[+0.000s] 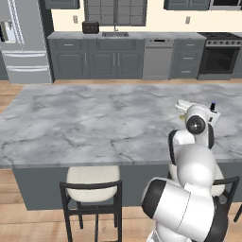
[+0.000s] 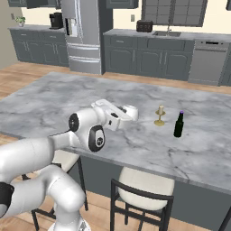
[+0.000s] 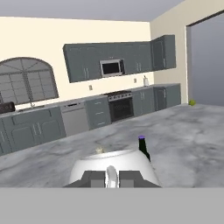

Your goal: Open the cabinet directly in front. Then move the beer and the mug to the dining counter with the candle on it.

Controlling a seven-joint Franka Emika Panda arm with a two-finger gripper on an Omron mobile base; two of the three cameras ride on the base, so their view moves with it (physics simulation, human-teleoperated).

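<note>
Right base view, L to R: arm at lower left reaches over the dining counter (image 2: 54,101) toward frame centre. Gripper (image 2: 133,112) is closed on the white mug (image 2: 130,109), held above the marble. Just right of centre the candle (image 2: 160,115) stands upright on the top, near the mug but apart. Beer (image 2: 179,125) stands upright right of candle, close beside, not touching. Hand view: mug (image 3: 114,164) at bottom centre, beer (image 3: 143,148) behind its right edge.
</note>
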